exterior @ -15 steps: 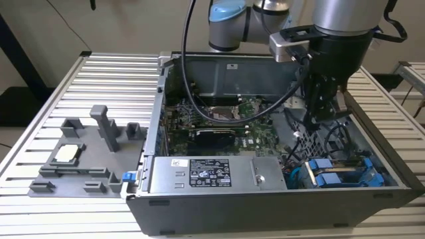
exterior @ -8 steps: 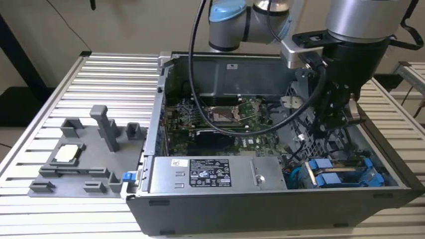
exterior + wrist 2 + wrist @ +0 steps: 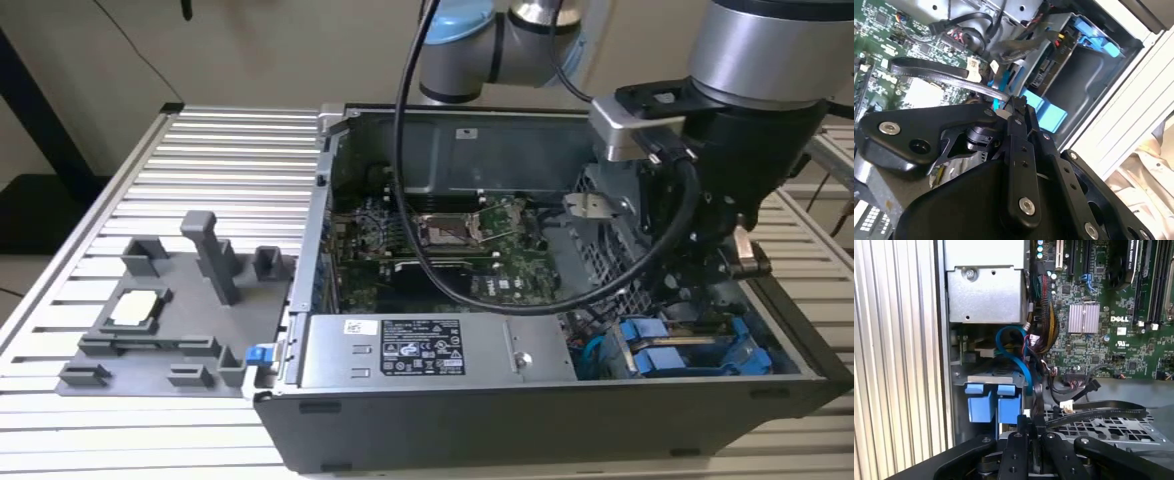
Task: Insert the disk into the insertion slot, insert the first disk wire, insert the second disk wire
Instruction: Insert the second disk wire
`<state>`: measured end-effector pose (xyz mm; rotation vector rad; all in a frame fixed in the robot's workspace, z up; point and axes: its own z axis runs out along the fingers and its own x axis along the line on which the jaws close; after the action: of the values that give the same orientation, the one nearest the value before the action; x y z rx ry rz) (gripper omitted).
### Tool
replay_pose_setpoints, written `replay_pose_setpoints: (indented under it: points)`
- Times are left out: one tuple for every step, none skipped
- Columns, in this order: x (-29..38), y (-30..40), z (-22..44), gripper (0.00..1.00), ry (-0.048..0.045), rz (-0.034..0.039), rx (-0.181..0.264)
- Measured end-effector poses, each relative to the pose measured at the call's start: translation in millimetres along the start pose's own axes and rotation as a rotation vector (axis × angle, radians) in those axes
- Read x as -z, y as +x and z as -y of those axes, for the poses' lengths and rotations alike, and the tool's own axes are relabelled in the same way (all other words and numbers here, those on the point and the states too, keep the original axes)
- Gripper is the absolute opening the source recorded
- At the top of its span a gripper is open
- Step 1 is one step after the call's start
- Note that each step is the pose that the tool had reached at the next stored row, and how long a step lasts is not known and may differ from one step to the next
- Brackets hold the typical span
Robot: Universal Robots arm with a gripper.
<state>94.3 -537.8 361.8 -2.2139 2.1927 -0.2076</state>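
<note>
Exterior view, black cable (image 3: 441,240) crossing motherboard (image 3: 441,255)

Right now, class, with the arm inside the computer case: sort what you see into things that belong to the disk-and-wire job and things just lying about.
Belongs to the job:
- gripper
- drive-bay cage with blue carrier tabs
- flat black cable by the gripper
- blue cable

Lying about:
- power supply
- grey fixture tray outside the case
- heatsink
</note>
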Motion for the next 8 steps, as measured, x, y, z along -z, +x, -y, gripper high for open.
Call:
replay_pose_setpoints:
  points:
    - [-0.3,3.3,1.0,0.16,-0.0013,-0.0001,0.0]
    - [-0.8,6.6,1.9,0.16,-0.0026,-0.0001,0.0]
    - [-1.2,10.3,2.5,0.16,-0.0038,0.0,0.0]
    - [-1.5,13.5,2.9,0.16,-0.0051,0.0,0.0]
    - [-1.6,15.9,3.1,0.16,-0.0063,-0.0001,0.001]
    - [-1.7,16.6,3.1,0.16,-0.0065,-0.0001,0.001]
    - [-1.7,16.7,3.1,0.16,-0.0065,0.0002,0.0]
    - [-1.8,16.8,3.1,0.16,-0.0066,0.005,0.0]
